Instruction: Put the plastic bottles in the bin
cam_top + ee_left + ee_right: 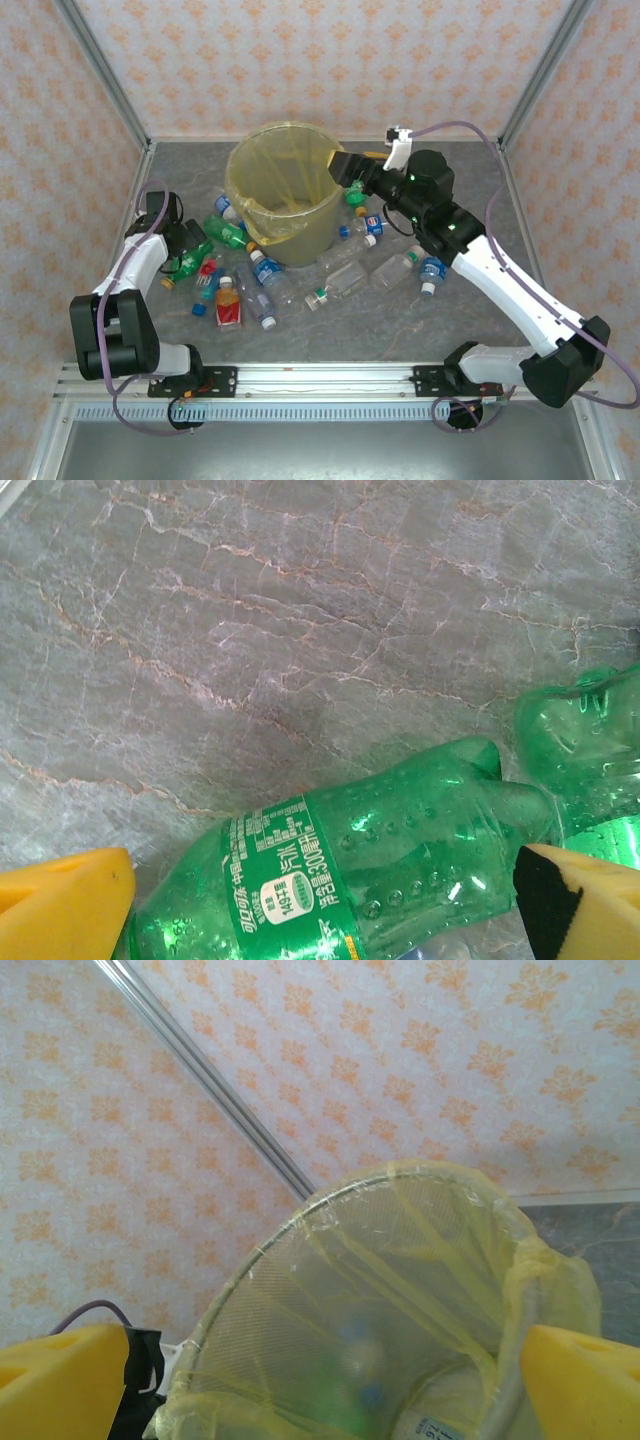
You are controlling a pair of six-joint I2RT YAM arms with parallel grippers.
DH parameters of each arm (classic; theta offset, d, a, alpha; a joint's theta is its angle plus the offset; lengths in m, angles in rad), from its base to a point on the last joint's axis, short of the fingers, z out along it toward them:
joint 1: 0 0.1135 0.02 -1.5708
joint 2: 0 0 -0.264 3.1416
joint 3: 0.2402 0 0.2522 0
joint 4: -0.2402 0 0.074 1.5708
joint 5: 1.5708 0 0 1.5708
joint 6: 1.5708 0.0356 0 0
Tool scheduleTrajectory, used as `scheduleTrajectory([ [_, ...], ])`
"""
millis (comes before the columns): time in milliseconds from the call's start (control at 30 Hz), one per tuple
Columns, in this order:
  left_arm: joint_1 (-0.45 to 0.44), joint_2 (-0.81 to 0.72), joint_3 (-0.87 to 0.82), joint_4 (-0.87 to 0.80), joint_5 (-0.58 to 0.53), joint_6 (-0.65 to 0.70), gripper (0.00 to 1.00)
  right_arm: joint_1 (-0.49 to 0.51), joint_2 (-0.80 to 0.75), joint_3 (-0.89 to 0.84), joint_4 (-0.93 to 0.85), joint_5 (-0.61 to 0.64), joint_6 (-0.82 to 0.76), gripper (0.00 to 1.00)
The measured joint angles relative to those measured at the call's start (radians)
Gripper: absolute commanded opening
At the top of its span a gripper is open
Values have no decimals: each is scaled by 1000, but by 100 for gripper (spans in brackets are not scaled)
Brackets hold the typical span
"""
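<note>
Both grippers are spread wide and grasp nothing. The right gripper [347, 167] hovers at the far-right rim of the bin [300, 232], which stands toward the far edge of the table [400, 325]. The left gripper [188, 240] straddles a green bottle [400, 860] near the left edge. The other plastic bottles [268, 285] lie scattered along the bin's near side.

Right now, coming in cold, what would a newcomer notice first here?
The yellow-lined bin stands toward the back of the table, with the right gripper open at its rim. Plastic bottles lie scattered around its near side. At the left, the left gripper is open with a green bottle between its fingers.
</note>
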Motion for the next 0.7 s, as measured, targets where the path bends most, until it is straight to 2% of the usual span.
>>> scheduleTrajectory([
  [233, 0, 8, 1, -7, 0, 51, 97, 0, -40, -81, -1, 34, -22, 100],
  [700, -2, 17, 24, -70, 34, 98, 94, 0, -58, -114, 1, 52, -45, 100],
])
